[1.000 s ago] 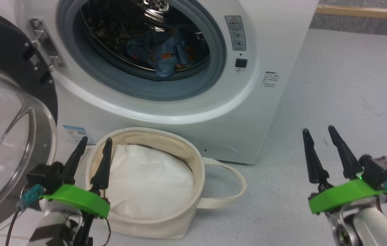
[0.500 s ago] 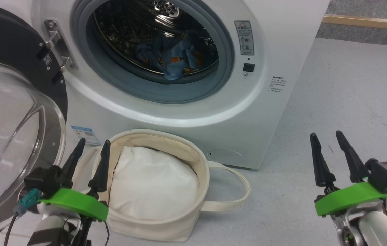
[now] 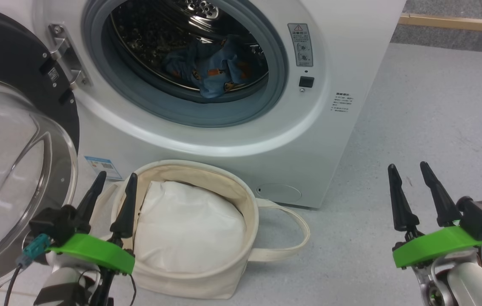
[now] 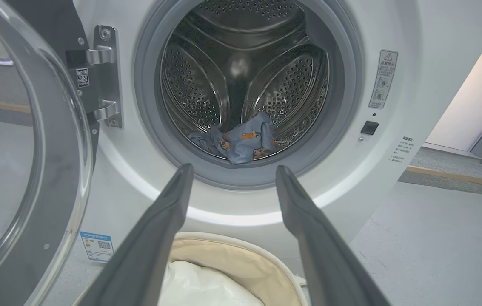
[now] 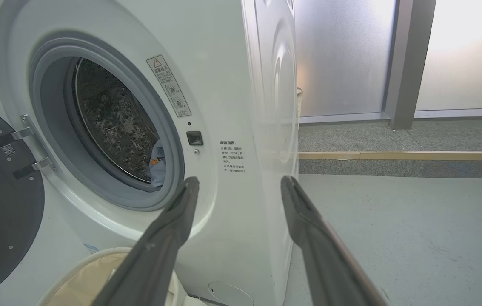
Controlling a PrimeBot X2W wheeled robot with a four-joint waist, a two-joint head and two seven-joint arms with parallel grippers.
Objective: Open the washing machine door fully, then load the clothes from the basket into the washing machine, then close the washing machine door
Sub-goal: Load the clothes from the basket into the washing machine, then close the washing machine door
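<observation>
The white washing machine [image 3: 343,63] stands with its door [image 3: 15,170] swung wide to the left, black rim and clear glass bowl toward me. The blue bear-print clothes [image 3: 213,70] lie inside the steel drum, also seen as clothes [image 4: 241,142] and clothes [image 5: 157,163]. The cream basket [image 3: 247,212] sits on the floor before the machine, holding a plain white bundle [image 3: 185,229]. My left gripper [image 3: 113,178] hovers open over the basket's left rim, nothing between its fingers. My right gripper [image 3: 409,166] is open above bare floor, right of the machine.
Grey floor [image 3: 436,106] stretches to the right of the machine. A wooden strip [image 3: 457,21] runs along the floor at the back right. Frosted panels and a dark post [image 5: 402,63] stand behind it. A basket handle [image 3: 292,238] loops out onto the floor.
The camera shifted slightly, so the whole picture moved. Both grippers stay open and in place, and the clothes, basket and door have not moved.
</observation>
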